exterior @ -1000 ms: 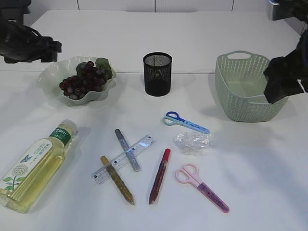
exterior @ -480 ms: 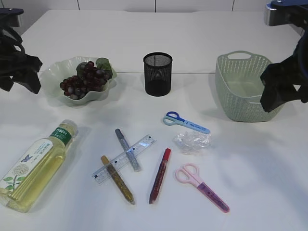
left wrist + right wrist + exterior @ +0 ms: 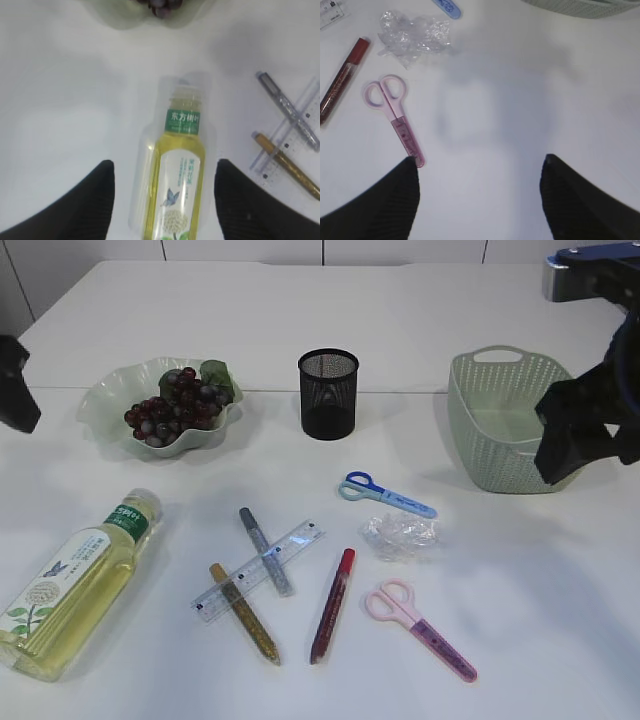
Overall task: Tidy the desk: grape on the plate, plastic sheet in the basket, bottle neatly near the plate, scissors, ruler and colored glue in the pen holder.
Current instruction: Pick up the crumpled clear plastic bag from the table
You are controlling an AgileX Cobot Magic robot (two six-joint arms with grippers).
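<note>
Your left gripper (image 3: 162, 200) hangs with jaws apart above the bottle (image 3: 177, 185) lying on its side on the table (image 3: 520, 580), while your right gripper (image 3: 477, 200), also spread, hovers empty near the pink scissors (image 3: 395, 117) and crumpled plastic sheet (image 3: 412, 35).

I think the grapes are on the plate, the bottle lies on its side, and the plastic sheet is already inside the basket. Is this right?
Not quite. The plastic sheet is not in the basket; it lies on the table beside the blue scissors, as the exterior view shows. The grapes on the plate and the lying bottle are right.
</note>
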